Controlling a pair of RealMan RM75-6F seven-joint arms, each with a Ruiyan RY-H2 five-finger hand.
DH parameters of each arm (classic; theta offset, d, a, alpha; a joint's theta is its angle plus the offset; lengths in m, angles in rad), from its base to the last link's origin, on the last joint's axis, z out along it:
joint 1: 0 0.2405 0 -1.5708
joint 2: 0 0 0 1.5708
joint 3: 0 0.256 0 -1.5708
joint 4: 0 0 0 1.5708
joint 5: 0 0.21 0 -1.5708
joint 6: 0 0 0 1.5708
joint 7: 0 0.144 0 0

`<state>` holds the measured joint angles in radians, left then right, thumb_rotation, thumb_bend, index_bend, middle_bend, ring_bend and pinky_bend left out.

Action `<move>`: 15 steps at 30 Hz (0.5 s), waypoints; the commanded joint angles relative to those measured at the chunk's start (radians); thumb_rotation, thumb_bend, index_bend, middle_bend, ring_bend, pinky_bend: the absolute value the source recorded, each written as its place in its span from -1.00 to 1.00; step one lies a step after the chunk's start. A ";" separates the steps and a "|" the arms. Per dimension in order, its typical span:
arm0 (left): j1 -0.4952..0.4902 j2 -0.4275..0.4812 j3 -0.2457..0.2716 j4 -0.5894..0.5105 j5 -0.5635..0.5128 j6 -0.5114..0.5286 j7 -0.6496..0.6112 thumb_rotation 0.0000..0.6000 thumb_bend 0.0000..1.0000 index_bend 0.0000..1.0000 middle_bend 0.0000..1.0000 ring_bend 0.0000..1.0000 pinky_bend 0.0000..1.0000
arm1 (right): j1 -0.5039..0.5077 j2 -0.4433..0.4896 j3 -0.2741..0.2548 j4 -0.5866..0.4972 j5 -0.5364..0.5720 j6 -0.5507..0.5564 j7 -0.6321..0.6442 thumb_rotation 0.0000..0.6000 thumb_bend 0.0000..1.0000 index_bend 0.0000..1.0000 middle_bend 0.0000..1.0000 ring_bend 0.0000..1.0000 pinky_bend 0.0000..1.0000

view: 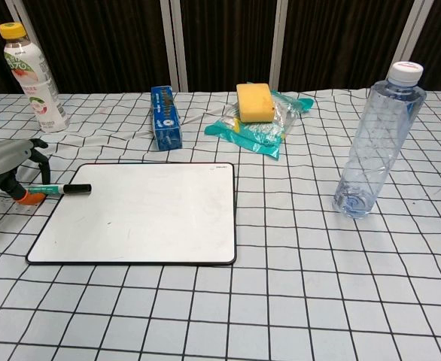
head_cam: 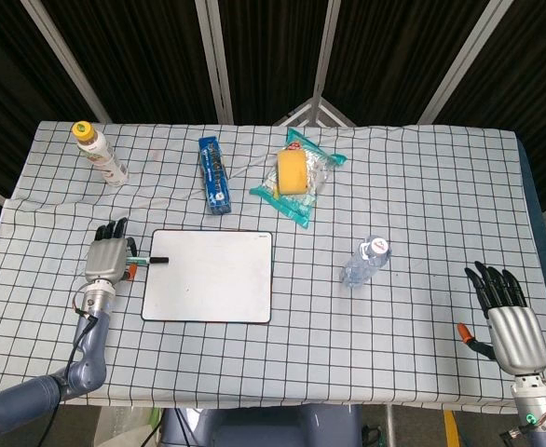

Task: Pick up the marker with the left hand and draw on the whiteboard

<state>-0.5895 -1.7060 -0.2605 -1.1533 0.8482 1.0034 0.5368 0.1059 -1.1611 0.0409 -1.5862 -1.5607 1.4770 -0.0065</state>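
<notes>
Nearest, at the right near corner of the tabletop (head_cam: pixel 422 372), the right hand (head_cam: pixel 508 317) hovers palm down with its dark fingers spread, holding nothing — open cloth all around it. At the left edge the left hand (head_cam: pixel 108 258) sits low over the tail of the marker (view: pixel 62 189), palm down, fingers pointing far; whether they actually pinch the marker I cannot tell. The marker lies flat, its black cap resting over the left rim of the whiteboard (head_cam: pixel 210 275). Right of the board stands a clear water bottle (view: pixel 375 139), well apart. Farther back — a blue box (head_cam: pixel 213 174), a yellow sponge (head_cam: pixel 292 171) on its teal wrapper, and a drink bottle (head_cam: pixel 99 152) far left.
</notes>
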 commanded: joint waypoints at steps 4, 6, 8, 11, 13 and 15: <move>0.005 0.002 0.002 -0.006 0.000 0.008 -0.011 1.00 0.14 0.27 -0.98 -1.00 -1.00 | 0.000 0.000 0.000 -0.001 0.000 0.000 0.001 1.00 -0.39 -1.00 -1.00 -1.00 -1.00; 0.009 0.007 -0.001 -0.018 0.006 0.015 -0.027 1.00 0.14 0.28 -0.97 -1.00 -1.00 | -0.001 0.001 0.000 -0.001 0.001 0.001 0.001 1.00 -0.39 -1.00 -1.00 -1.00 -1.00; 0.013 0.014 -0.005 -0.034 0.018 0.023 -0.046 1.00 0.14 0.30 -0.95 -1.00 -1.00 | -0.001 0.001 0.000 -0.002 0.001 0.001 0.001 1.00 -0.39 -1.00 -1.00 -1.00 -1.00; 0.027 0.038 -0.032 -0.106 0.068 0.063 -0.140 1.00 0.13 0.30 -0.93 -1.00 -1.00 | -0.001 0.001 0.000 -0.002 0.001 0.001 0.001 1.00 -0.39 -1.00 -1.00 -1.00 -1.00; 0.035 0.048 -0.045 -0.143 0.095 0.080 -0.192 1.00 0.13 0.30 -0.92 -1.00 -1.00 | -0.001 0.001 0.000 -0.002 0.000 0.000 0.000 1.00 -0.39 -1.00 -1.00 -1.00 -1.00; 0.047 0.064 -0.071 -0.207 0.141 0.102 -0.291 1.00 0.12 0.31 -0.92 -1.00 -1.00 | -0.001 0.001 0.000 -0.003 -0.001 0.000 0.000 1.00 -0.39 -1.00 -1.00 -1.00 -1.00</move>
<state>-0.5621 -1.6689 -0.2948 -1.2760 0.9253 1.0667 0.3616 0.1053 -1.1605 0.0405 -1.5890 -1.5612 1.4773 -0.0065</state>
